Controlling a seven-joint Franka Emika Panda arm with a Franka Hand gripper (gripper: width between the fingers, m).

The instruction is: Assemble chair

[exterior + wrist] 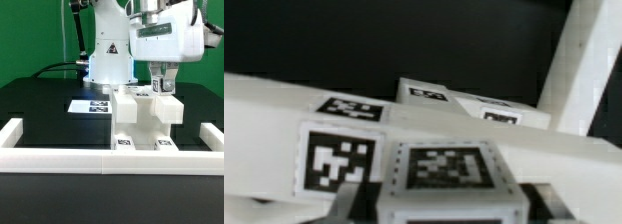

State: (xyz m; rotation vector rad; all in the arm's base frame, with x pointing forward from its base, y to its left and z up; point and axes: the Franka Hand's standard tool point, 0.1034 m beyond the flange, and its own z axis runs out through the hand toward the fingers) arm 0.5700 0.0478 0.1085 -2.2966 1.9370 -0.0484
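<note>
One part-built white chair [140,118], stacked near the middle of the front edge of the black tabletop [40,100], just behind the low border frame [60,158]. Pictured above it: gripper [161,88] closed tight on the upper block [161,99] of the stack, one finger at each side face. Tagged white faces crowding the wrist view, the upper block's own tag nearest the camera. Marker board [88,104] flat on the tabletop farther back, toward the exterior view's left, apart from the chair. Likely light and rigid, judging by the matte moulded plastic; smooth enough to slip under a loose pinch. Best taken squarely across two flat parallel faces of a narrow piece, to stop it twisting; joints probably snug, so prone to jam if tilted
</note>
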